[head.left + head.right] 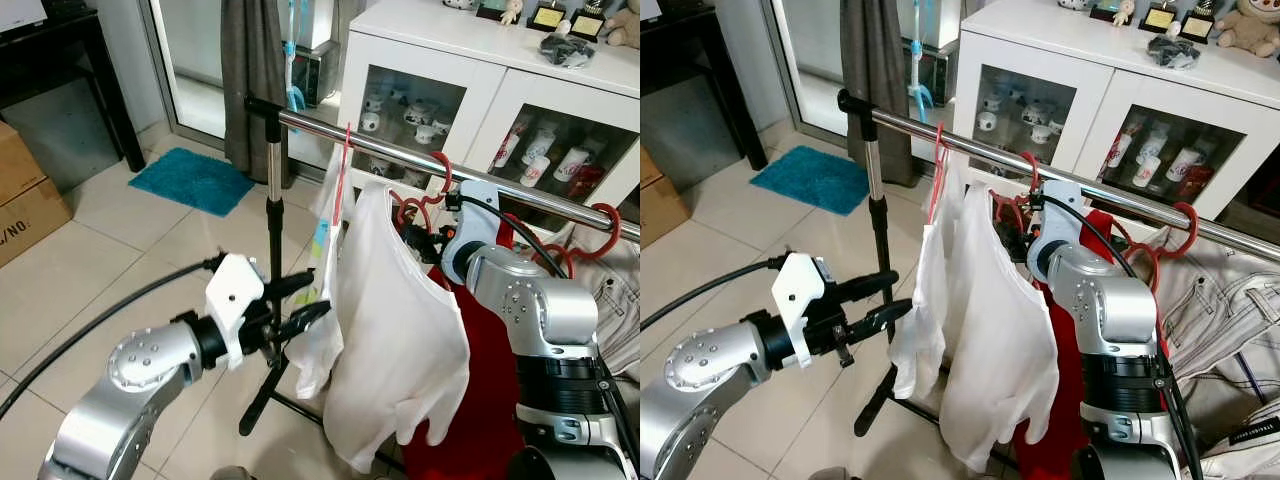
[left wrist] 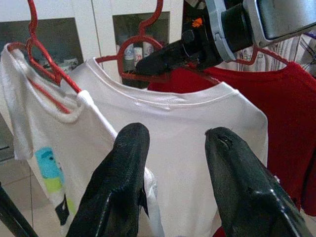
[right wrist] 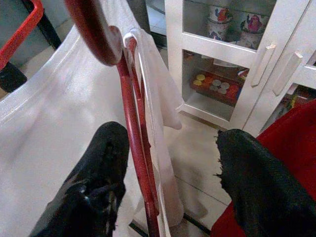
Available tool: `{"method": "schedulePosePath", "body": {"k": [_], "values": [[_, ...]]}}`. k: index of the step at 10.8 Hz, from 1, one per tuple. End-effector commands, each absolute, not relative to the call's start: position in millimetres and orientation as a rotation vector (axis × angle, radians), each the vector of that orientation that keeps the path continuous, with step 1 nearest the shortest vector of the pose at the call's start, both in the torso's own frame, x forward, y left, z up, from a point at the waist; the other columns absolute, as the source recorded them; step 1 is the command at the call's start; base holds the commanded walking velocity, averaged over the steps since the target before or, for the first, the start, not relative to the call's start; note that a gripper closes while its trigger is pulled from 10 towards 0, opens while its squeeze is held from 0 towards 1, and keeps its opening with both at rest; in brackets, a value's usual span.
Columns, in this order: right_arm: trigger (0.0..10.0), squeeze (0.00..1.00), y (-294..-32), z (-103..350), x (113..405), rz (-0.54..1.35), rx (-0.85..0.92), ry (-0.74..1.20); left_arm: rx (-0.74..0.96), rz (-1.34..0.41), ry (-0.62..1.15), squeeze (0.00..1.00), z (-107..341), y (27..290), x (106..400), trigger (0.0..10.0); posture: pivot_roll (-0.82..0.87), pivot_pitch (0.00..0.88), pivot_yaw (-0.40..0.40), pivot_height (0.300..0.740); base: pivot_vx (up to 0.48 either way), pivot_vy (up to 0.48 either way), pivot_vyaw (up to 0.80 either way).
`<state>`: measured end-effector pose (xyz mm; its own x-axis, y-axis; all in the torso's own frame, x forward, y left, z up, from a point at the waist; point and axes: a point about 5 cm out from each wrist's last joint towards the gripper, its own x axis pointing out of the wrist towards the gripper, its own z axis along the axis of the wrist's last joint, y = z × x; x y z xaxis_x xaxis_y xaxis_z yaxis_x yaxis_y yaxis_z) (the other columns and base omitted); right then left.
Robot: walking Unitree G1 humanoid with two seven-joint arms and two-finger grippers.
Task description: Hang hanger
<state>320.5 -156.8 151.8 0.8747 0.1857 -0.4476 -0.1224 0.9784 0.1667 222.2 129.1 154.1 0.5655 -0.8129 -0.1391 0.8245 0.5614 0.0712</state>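
Hanger (image 3: pixel 134 148) of thin red wire, carrying a large white T-shirt (image 1: pixel 395 330), sits with its hook over the steel rail (image 1: pixel 400 155) of a garment rack, between a small printed shirt (image 2: pixel 44 158) and a red shirt (image 1: pixel 490 370). My right gripper (image 3: pixel 170 168) is up at the shirt's collar, fingers apart, with the red wire running between them beside one black finger. My left gripper (image 2: pixel 173 163) hovers lower, in front of the white shirt, fingers apart and holding nothing. I judge the load light and floppy, the wire stiff but springy and thin enough to slip, so I would grip near the neck below the hook
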Motion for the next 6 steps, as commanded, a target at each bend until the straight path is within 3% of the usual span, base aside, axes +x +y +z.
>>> {"method": "schedulePosePath", "body": {"k": [1, 6], "values": [[0.0, 0.0, -164.6, 155.5, 321.6, 0.142, 0.159, 0.469, 0.146, -0.988, 0.074, 0.0, 160.2, 127.2, 221.0, 10.0, 0.08, 0.049, -0.072, 0.74, 0.0, 0.0, 0.0], [0.0, 0.0, -166.2, 148.6, 315.5, 0.145, 0.21, 0.48, 0.178, -1.037, 0.088, 0.0, 157.9, 123.3, 221.3, 10.0, 0.09, 0.011, -0.074, 0.74, 0.0, 0.0, 0.0]]}}
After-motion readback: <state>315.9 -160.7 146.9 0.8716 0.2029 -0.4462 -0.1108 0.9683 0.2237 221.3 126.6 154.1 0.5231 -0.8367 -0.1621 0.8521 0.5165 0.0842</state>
